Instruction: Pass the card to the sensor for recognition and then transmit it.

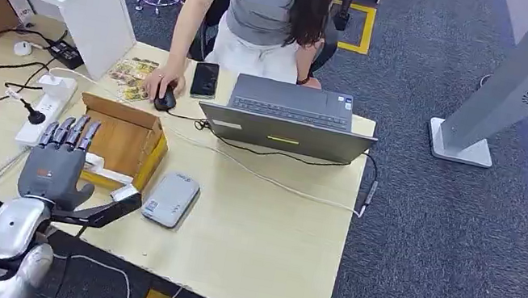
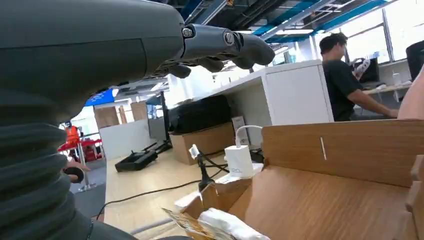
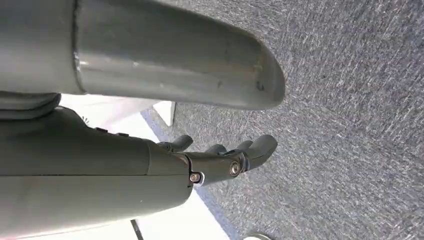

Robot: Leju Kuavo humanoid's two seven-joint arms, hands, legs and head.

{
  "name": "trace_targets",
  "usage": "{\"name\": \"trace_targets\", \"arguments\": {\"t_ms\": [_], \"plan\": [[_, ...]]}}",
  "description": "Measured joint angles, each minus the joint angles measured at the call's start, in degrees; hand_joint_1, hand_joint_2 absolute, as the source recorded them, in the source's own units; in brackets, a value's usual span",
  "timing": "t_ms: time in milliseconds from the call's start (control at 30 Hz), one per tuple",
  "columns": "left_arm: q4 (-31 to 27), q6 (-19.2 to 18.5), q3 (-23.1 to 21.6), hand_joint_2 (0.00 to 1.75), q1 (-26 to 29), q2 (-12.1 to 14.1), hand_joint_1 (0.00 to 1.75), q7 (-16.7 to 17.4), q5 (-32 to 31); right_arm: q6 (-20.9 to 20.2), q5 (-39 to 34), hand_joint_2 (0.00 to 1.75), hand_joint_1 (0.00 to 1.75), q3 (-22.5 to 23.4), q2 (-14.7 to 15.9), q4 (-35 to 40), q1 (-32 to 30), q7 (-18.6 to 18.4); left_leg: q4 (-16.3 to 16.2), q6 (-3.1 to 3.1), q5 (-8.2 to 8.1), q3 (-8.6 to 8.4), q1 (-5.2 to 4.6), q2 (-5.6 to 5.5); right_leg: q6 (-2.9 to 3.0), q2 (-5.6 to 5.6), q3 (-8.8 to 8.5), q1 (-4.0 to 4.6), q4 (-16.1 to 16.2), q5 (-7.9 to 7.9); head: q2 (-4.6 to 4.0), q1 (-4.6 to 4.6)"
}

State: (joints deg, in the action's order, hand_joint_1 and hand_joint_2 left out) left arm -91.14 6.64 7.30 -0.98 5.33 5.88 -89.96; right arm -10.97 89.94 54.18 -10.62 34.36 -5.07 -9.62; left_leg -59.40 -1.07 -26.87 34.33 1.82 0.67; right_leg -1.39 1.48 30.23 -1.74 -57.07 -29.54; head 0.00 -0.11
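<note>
Left hand [image 1: 60, 161] empty, fingers spread over wooden box [image 1: 122, 142]; sensor [image 1: 170, 198] beside

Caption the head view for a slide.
The robot's left hand hovers open over a wooden box beside the grey card sensor, while a person works at a laptop.
</note>
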Motion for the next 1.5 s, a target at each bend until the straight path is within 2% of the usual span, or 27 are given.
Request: {"name": "trace_targets", "arguments": {"t_ms": [200, 333, 467, 633, 767, 933, 1133, 1500], "plan": [[0.9, 0.2, -0.3, 1.75, -0.1, -0.3, 0.0, -0.1, 0.0, 0.3, 0.0, 0.0, 0.0, 0.0, 0.4, -0.6, 0.0, 0.0, 0.0, 0.0, 0.0, 0.03, 0.0, -0.01, 0.0, 0.01, -0.03, 0.0, 0.0, 0.0, 0.0, 0.0], [0.8, 1.6, -0.1, 1.75, 2.4, 0.4, 0.0, -2.3, 0.0, 0.3, 0.0, 0.0, 0.0, 0.0, 0.4, -0.6, -0.1, 0.0, 0.0, 0.0, 0.0, 0.04, 0.0, 0.0, 0.0, 0.0, -0.04, 0.0, 0.0, 0.0, 0.0, 0.0], [0.8, 3.1, 2.7, 1.75, 4.6, 0.8, 0.0, -5.1, 0.1, -0.2, 0.0, 0.0, 0.0, 0.0, 0.4, -0.6, -0.4, -0.2, 0.0, 0.0, -0.01, 0.05, 0.0, -0.02, -0.01, 0.03, -0.01, 0.0, 0.0, -0.03, 0.0, 0.0], [0.9, 3.1, 5.4, 1.75, 6.0, 1.1, 0.0, -5.5, 0.2, -0.6, 0.0, 0.0, 0.0, 0.0, 0.4, -0.3, -0.5, -0.1, 0.0, 0.0, -0.01, 0.05, 0.0, -0.01, 0.0, 0.01, -0.03, 0.01, 0.0, -0.02, 0.0, 0.0], [1.3, 3.1, 10.0, 1.75, 6.6, 1.2, 0.0, -6.9, 0.1, -1.7, 0.0, 0.0, 0.0, 0.0, 0.3, 0.6, -1.1, 0.2, 0.0, 0.0, -0.01, 0.05, 0.0, -0.04, -0.01, 0.05, 0.01, 0.01, 0.0, -0.03, 0.0, 0.0], [2.6, 1.5, 13.7, 1.75, 6.6, 1.2, 0.0, -5.3, 0.1, -3.2, 0.0, 0.0, 0.0, 0.0, 0.3, 2.2, -1.6, 0.7, 0.0, 0.0, -0.01, 0.05, 0.0, -0.02, -0.01, 0.03, -0.02, 0.0, 0.0, -0.02, 0.0, 0.0], [5.3, 1.5, 17.0, 1.75, 6.6, 1.4, 0.0, -4.5, 0.1, -2.5, 0.0, 0.0, 0.0, 0.0, 0.3, 2.8, -1.7, 0.0, 0.0, 0.0, -0.01, 0.04, 0.0, -0.03, -0.01, 0.03, 0.04, 0.01, 0.0, -0.02, 0.0, -0.02], [7.6, 1.5, 18.5, 1.75, 5.6, 2.0, 0.0, -3.6, 0.1, -1.9, 0.0, 0.0, 0.0, 0.0, 0.3, 2.7, -1.6, -0.2, 0.0, 0.0, 0.0, 0.04, 0.0, -0.03, -0.01, 0.04, 0.05, 0.0, 0.0, -0.02, 0.0, 0.0]]}}
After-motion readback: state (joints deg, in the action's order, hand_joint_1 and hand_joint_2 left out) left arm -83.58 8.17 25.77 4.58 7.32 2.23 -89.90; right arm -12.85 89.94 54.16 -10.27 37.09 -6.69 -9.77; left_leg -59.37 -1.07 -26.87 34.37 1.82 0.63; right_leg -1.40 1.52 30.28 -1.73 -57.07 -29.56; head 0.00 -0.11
